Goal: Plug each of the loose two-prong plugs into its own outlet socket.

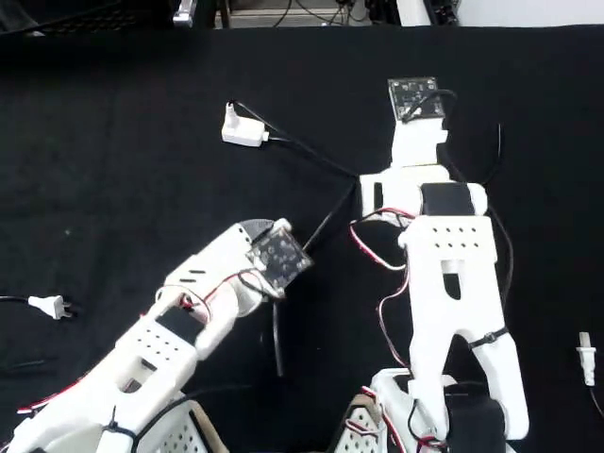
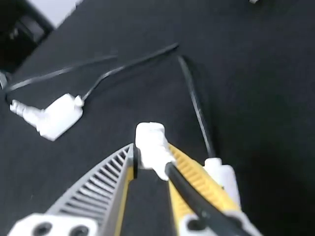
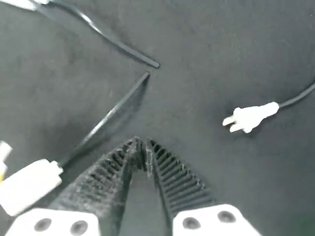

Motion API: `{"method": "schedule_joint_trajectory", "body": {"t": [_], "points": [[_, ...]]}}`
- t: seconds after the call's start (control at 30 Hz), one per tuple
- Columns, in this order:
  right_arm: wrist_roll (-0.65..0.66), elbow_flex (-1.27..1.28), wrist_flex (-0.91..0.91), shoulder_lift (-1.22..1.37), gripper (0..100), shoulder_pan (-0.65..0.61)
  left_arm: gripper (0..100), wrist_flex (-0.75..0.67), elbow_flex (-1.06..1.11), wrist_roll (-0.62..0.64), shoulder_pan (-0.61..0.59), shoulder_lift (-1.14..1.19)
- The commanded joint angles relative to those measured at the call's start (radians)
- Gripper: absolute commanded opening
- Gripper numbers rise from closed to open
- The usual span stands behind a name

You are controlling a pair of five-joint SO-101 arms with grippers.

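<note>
Two plugs are seen unplugged on the worktop (image 1: 113, 142) in the high view, a left plug (image 1: 49, 305) and a right plug (image 1: 586, 357); whether the far outlet socket (image 1: 243, 130) is filled cannot be told. In the left wrist view a white plug (image 2: 151, 137) is clamped, unseated, by the left gripper (image 2: 150, 155). In the right wrist view the right gripper (image 3: 142, 147) is closed on nothing.

The table (image 1: 104, 132) is matte black from edge to edge. Beyond its far edge, a pale surface (image 1: 528, 11) shows past the right corner, with dim clutter (image 1: 85, 13) past the left corner.
</note>
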Motion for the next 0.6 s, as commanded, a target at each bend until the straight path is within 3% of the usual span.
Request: {"method": "schedule_joint_trajectory", "body": {"t": [0.0, 0.17, 0.3, 0.43, 0.57], "points": [[0.103, 0.028, -0.017, -0.002, 14.5, 0.014, 3, 0.261, -0.200, 0.127, -0.108, -0.003], [0.101, 0.242, -0.287, -0.002, 30.7, 0.014, 3, 0.497, -0.371, 0.302, -0.176, -0.002], [0.107, 0.430, -0.534, -0.004, 33.6, -0.002, 3, 0.601, -0.418, 0.445, -0.177, 0.000], [0.110, 0.395, -0.427, -0.002, 33.6, -0.121, 3, 0.628, -0.418, 0.525, -0.231, 0.000], [0.114, 0.360, -0.345, -0.002, 33.8, -0.227, 3, 0.632, -0.430, 0.569, -0.375, 0.000]]}}
